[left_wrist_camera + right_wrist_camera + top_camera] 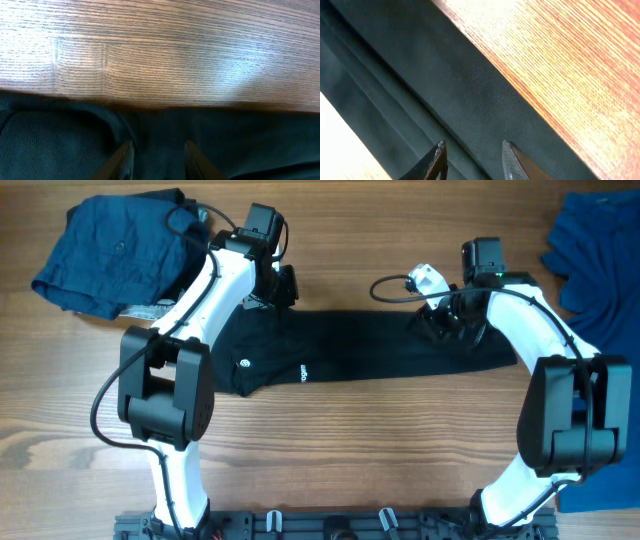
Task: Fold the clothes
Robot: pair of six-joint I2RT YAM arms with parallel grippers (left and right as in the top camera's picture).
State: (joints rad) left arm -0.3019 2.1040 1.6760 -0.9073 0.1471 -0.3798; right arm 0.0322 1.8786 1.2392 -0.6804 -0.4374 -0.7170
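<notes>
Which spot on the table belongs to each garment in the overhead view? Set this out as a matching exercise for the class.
Column one:
1. black shirt
2. dark blue garment
3. royal blue garment

Column two:
A. far left corner
B. right edge
C. middle, spread out in a long band

Pairs: 1-C; 2-A; 3-B

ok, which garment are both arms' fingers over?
The black shirt, a long strip mid-table, under the left fingers and right fingers. The blue pile sits far left, the blue cloth at the right edge.
</notes>
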